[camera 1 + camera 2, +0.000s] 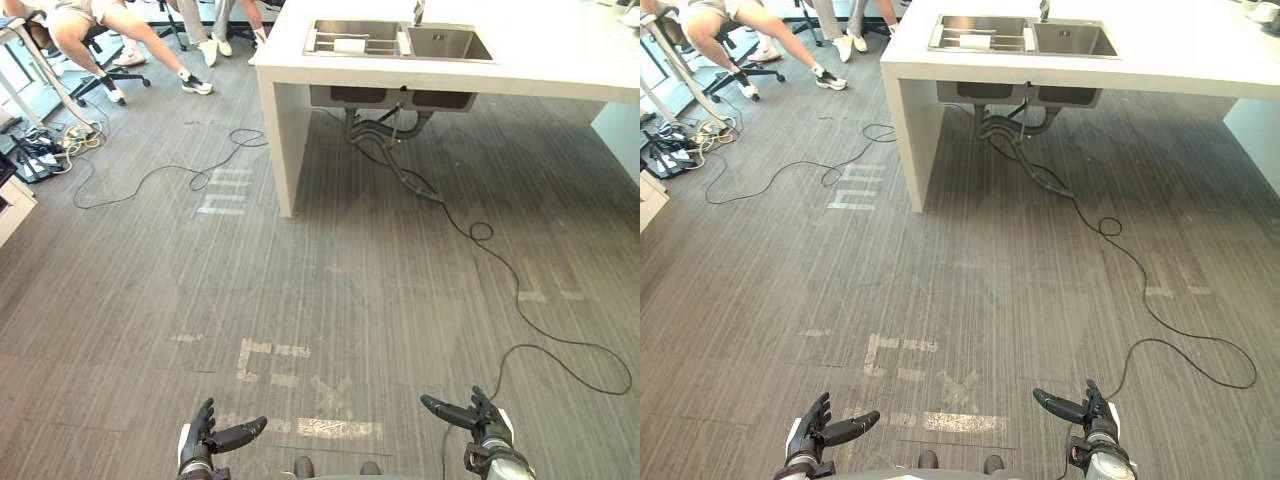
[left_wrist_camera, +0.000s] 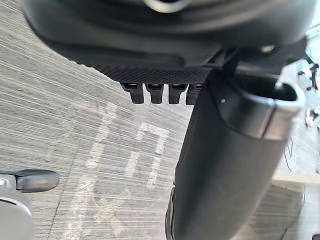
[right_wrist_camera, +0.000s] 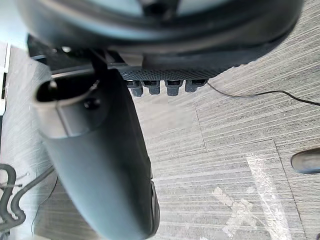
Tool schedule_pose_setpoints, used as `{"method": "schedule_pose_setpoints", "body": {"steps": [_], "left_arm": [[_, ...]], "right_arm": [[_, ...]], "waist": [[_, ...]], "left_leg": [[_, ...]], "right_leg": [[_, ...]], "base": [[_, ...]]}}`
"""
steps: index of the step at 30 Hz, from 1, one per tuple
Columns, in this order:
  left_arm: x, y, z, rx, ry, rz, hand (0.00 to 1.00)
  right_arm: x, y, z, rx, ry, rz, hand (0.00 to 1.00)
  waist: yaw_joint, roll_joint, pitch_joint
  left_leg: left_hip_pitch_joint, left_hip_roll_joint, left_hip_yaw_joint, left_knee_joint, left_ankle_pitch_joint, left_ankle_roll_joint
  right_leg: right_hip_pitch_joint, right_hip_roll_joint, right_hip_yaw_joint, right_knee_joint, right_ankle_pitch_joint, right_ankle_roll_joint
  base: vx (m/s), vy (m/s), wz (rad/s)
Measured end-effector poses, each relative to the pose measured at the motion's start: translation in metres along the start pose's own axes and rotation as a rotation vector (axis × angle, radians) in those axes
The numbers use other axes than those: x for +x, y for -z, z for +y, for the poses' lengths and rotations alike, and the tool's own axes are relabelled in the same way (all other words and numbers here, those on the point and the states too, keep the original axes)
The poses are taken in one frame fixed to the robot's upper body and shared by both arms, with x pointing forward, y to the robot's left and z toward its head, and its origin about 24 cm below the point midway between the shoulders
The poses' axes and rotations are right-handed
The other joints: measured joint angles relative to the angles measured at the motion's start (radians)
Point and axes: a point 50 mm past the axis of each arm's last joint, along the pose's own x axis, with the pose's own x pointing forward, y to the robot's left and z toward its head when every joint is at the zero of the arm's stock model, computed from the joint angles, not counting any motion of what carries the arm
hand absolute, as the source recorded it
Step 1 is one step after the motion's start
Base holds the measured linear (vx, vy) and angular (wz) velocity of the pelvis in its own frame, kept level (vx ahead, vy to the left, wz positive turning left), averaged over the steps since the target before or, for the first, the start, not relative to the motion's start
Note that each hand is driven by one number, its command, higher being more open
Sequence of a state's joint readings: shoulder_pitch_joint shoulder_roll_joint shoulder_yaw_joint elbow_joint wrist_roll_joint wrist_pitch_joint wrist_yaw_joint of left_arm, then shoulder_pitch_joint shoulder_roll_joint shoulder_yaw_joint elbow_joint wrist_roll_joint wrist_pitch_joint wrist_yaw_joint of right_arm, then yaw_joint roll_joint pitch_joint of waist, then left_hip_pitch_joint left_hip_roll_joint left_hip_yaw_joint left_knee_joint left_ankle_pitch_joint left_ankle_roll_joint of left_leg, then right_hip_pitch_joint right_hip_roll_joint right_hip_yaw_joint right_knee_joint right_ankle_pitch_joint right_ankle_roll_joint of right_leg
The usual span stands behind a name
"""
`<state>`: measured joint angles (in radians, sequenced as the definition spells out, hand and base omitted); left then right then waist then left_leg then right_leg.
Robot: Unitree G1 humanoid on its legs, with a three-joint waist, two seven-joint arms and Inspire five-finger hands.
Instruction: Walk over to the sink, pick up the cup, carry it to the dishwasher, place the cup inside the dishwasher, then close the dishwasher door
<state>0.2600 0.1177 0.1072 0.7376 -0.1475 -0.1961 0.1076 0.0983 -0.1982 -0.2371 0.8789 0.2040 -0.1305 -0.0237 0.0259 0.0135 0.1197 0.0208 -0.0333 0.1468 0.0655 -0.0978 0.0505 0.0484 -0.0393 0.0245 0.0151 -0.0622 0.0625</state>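
A steel double sink (image 1: 440,42) is set into the white counter (image 1: 560,60) far ahead of me. On the rack in its left basin lies a small white thing (image 1: 349,45) that may be the cup. My left hand (image 1: 205,438) hangs low at the near edge of the floor with straight fingers and nothing in it. My right hand (image 1: 478,418) is level with it on the other side, also open and holding nothing. In the wrist views, the left thumb (image 2: 225,165) and the right thumb (image 3: 100,165) stick out over bare floor.
Grey plank floor with pale tape marks (image 1: 270,365) lies between me and the counter. Black cables (image 1: 520,300) loop across the floor on the right and left. Drain pipes (image 1: 385,135) hang under the sink. People sit on chairs (image 1: 110,40) at the far left.
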Motion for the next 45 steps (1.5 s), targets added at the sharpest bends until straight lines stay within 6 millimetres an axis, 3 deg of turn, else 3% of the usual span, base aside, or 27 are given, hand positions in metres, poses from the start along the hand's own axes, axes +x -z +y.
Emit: {"method": "schedule_pose_setpoints", "body": {"steps": [3, 4, 6, 7, 9, 12, 14, 15, 17, 19, 21, 22, 24, 26, 29, 31, 32, 33, 34, 35, 36, 37, 38, 39, 40, 42, 45], "left_arm": [[0.001, -0.009, -0.004, -0.016, 0.012, -0.037, 1.00], [0.001, -0.010, -0.006, -0.015, 0.022, -0.041, 1.00], [0.001, -0.012, -0.007, -0.011, 0.030, -0.053, 1.00], [0.001, -0.013, -0.006, -0.010, 0.029, -0.057, 1.00], [0.001, -0.015, -0.002, -0.003, 0.019, -0.063, 1.00], [0.003, -0.018, 0.001, -0.005, 0.004, -0.071, 1.00], [0.006, -0.024, -0.001, -0.008, -0.003, -0.089, 1.00], [0.008, -0.029, -0.001, -0.009, -0.007, -0.105, 1.00], [0.009, -0.031, -0.005, -0.021, -0.003, -0.109, 1.00], [0.009, -0.031, -0.009, -0.032, 0.000, -0.108, 1.00], [0.010, -0.033, -0.013, -0.044, 0.005, -0.112, 1.00], [0.009, -0.031, -0.013, -0.046, 0.004, -0.107, 1.00], [0.008, -0.029, -0.015, -0.064, 0.006, -0.099, 1.00], [0.008, -0.031, -0.020, -0.088, 0.015, -0.106, 1.00], [0.011, -0.039, -0.028, -0.116, 0.030, -0.127, 1.00], [0.010, -0.045, -0.037, -0.140, 0.046, -0.148, 1.00], [0.008, -0.044, -0.038, -0.150, 0.048, -0.154, 1.00], [0.008, -0.044, -0.037, -0.151, 0.046, -0.156, 1.00], [0.011, -0.050, -0.033, -0.140, 0.034, -0.172, 1.00], [0.012, -0.054, -0.032, -0.138, 0.032, -0.187, 1.00], [0.013, -0.063, -0.032, -0.136, 0.038, -0.216, 1.00], [0.013, -0.062, -0.034, -0.140, 0.042, -0.208, 1.00], [0.011, -0.055, -0.033, -0.142, 0.037, -0.187, 1.00], [0.009, -0.050, -0.031, -0.139, 0.031, -0.175, 1.00], [0.007, -0.043, -0.025, -0.126, 0.018, -0.156, 1.00], [0.006, -0.040, -0.018, -0.106, 0.008, -0.145, 1.00], [0.007, -0.041, -0.009, -0.088, -0.018, -0.149, 1.00]], "right_arm": [[0.001, -0.003, -0.004, 0.008, 0.015, -0.005, 1.00], [0.001, -0.002, -0.008, 0.012, 0.027, 0.000, 1.00], [-0.001, 0.002, -0.012, 0.007, 0.032, 0.013, 1.00], [-0.001, 0.003, -0.013, 0.006, 0.030, 0.017, 1.00], [-0.001, 0.001, -0.010, -0.001, 0.019, 0.014, 1.00], [0.003, -0.006, -0.005, -0.004, 0.002, -0.004, 1.00], [0.004, -0.009, -0.005, -0.007, 0.000, -0.011, 1.00], [0.003, -0.007, -0.006, -0.008, 0.003, -0.009, 1.00], [0.002, -0.006, -0.011, -0.016, 0.017, -0.004, 1.00], [0.003, -0.008, -0.010, -0.024, 0.017, -0.009, 1.00], [0.004, -0.012, -0.005, -0.043, -0.002, -0.022, 1.00], [0.004, -0.011, -0.001, -0.060, -0.019, -0.021, 1.00], [0.004, -0.012, 0.001, -0.073, -0.030, -0.035, 1.00], [0.009, -0.026, 0.004, -0.073, -0.028, -0.072, 1.00], [0.013, -0.041, 0.013, -0.052, -0.030, -0.115, 1.00], [0.013, -0.046, 0.015, -0.056, -0.026, -0.139, 1.00], [0.012, -0.043, 0.015, -0.065, -0.018, -0.134, 1.00], [0.011, -0.040, 0.015, -0.067, -0.018, -0.125, 1.00], [0.010, -0.033, 0.028, -0.077, -0.044, -0.101, 1.00], [0.010, -0.033, 0.033, -0.086, -0.057, -0.103, 1.00], [0.010, -0.034, 0.043, -0.102, -0.089, -0.110, 1.00], [0.010, -0.035, 0.047, -0.109, -0.098, -0.112, 1.00], [0.010, -0.033, 0.050, -0.108, -0.106, -0.105, 1.00], [0.009, -0.032, 0.052, -0.109, -0.112, -0.102, 1.00], [0.008, -0.030, 0.057, -0.126, -0.131, -0.099, 1.00], [0.007, -0.026, 0.057, -0.151, -0.139, -0.090, 1.00], [0.005, -0.019, 0.057, -0.166, -0.145, -0.068, 1.00]], "waist": [[0.000, 0.016, 0.021], [0.000, 0.029, 0.029], [-0.002, 0.036, 0.048], [-0.002, 0.033, 0.053], [-0.006, 0.033, 0.059], [-0.017, 0.041, 0.070], [-0.020, 0.046, 0.085], [-0.021, 0.031, 0.084], [-0.039, 0.027, 0.078], [-0.045, 0.048, 0.065], [-0.041, 0.065, 0.074], [-0.032, 0.067, 0.077], [0.002, 0.059, 0.080], [0.019, 0.059, 0.081], [0.043, 0.050, 0.111], [0.049, 0.056, 0.116], [0.055, 0.084, 0.107], [0.062, 0.093, 0.103], [0.070, 0.066, 0.100], [0.075, 0.046, 0.101], [0.085, 0.012, 0.111], [0.096, 0.007, 0.112], [0.101, 0.008, 0.112], [0.100, 0.009, 0.112], [0.094, 0.008, 0.112], [0.091, 0.007, 0.112], [0.067, 0.008, 0.113]], "left_leg": [[-0.015, 0.003, 0.007, 0.081, -0.056, 0.014], [-0.009, 0.004, 0.007, 0.109, -0.081, 0.022], [0.029, -0.003, 0.005, 0.133, -0.108, 0.038], [0.042, -0.008, 0.004, 0.133, -0.114, 0.040], [0.068, -0.010, -0.005, 0.126, -0.129, 0.040], [0.084, 0.013, -0.014, 0.112, -0.138, 0.023], [0.105, 0.041, -0.027, 0.105, -0.152, -0.002], [0.118, 0.044, -0.046, 0.100, -0.169, -0.031], [0.140, 0.067, -0.077, 0.104, -0.199, -0.073], [0.093, 0.120, -0.094, 0.200, -0.220, -0.106], [-0.067, 0.199, -0.101, 0.593, -0.181, -0.144], [-0.129, 0.257, -0.065, 0.795, -0.176, -0.141], [-0.196, 0.294, 0.000, 0.943, -0.193, -0.115], [-0.288, 0.283, 0.038, 0.929, -0.201, -0.112], [-0.367, 0.182, 0.048, 0.630, -0.196, -0.115], [-0.387, 0.108, 0.020, 0.333, -0.078, -0.102], [-0.386, 0.097, -0.017, 0.170, 0.058, -0.100], [-0.385, 0.103, -0.031, 0.162, 0.150, -0.077], [-0.378, 0.073, -0.027, 0.188, 0.170, -0.002], [-0.382, 0.058, -0.025, 0.196, 0.155, 0.013], [-0.409, 0.029, -0.016, 0.264, 0.091, 0.024], [-0.415, 0.019, -0.009, 0.333, 0.030, 0.038], [-0.386, 0.018, 0.004, 0.370, -0.031, 0.045], [-0.360, 0.016, 0.009, 0.372, -0.052, 0.048], [-0.294, 0.012, 0.014, 0.367, -0.095, 0.054], [-0.213, 0.004, 0.007, 0.348, -0.125, 0.064], [-0.095, 0.001, -0.026, 0.279, -0.140, 0.070]], "right_leg": [[-0.054, -0.007, -0.010, 0.154, -0.070, 0.041], [-0.110, -0.014, -0.033, 0.313, -0.112, 0.084], [-0.216, -0.056, -0.104, 0.606, -0.143, 0.086], [-0.234, -0.075, -0.127, 0.653, -0.151, 0.080], [-0.283, -0.119, -0.212, 0.659, -0.173, 0.071], [-0.326, -0.121, -0.296, 0.552, -0.171, 0.062], [-0.343, -0.099, -0.315, 0.462, -0.151, 0.042], [-0.346, -0.091, -0.303, 0.379, -0.092, 0.013], [-0.348, -0.089, -0.320, 0.411, -0.010, -0.059], [-0.327, -0.048, -0.353, 0.400, -0.041, -0.086], [-0.220, 0.027, -0.377, 0.276, -0.023, -0.120], [-0.127, 0.071, -0.374, 0.203, -0.015, -0.132], [-0.041, 0.091, -0.334, 0.141, -0.023, -0.154], [-0.006, 0.089, -0.292, 0.106, -0.026, -0.159], [0.065, 0.050, -0.256, 0.048, -0.030, -0.159], [0.100, 0.028, -0.256, 0.021, -0.051, -0.132], [0.126, 0.045, -0.252, 0.019, -0.083, -0.092], [0.139, 0.053, -0.246, 0.022, -0.098, -0.080], [0.157, 0.027, -0.244, 0.037, -0.135, -0.051], [0.153, 0.008, -0.244, 0.046, -0.145, -0.039], [0.155, -0.027, -0.236, 0.066, -0.171, -0.018], [0.160, -0.043, -0.223, 0.104, -0.182, 0.000], [0.137, -0.068, -0.205, 0.231, -0.201, 0.033], [0.110, -0.081, -0.194, 0.329, -0.204, 0.042], [0.004, -0.115, -0.160, 0.633, -0.177, 0.103], [-0.109, -0.147, -0.169, 0.874, -0.189, 0.081], [-0.215, -0.170, -0.259, 0.861, -0.217, 0.034]], "base": [[0.03, 0.060, -0.13], [0.01, 0.052, 0.04], [0.05, 0.083, 0.11], [0.10, 0.088, 0.12], [0.16, 0.042, 0.07], [0.23, -0.044, 0.07], [0.27, -0.137, 0.18], [0.31, -0.197, 0.33], [0.42, -0.300, 0.49], [0.37, -0.289, 0.28], [0.48, -0.359, 0.01], [0.45, -0.312, -0.13], [0.42, -0.204, -0.54], [0.44, -0.107, -0.64], [0.38, 0.065, -0.37], [0.35, 0.140, -0.14], [0.43, 0.220, -0.09], [0.52, 0.259, -0.01], [0.34, 0.171, 0.04], [0.40, 0.169, 0.17], [0.40, 0.156, 0.10], [0.56, 0.225, -0.05], [0.40, 0.175, -0.19], [0.48, 0.235, -0.28], [0.41, 0.197, -0.15], [0.44, 0.156, 0.03], [0.43, 0.062, 0.33]]}}
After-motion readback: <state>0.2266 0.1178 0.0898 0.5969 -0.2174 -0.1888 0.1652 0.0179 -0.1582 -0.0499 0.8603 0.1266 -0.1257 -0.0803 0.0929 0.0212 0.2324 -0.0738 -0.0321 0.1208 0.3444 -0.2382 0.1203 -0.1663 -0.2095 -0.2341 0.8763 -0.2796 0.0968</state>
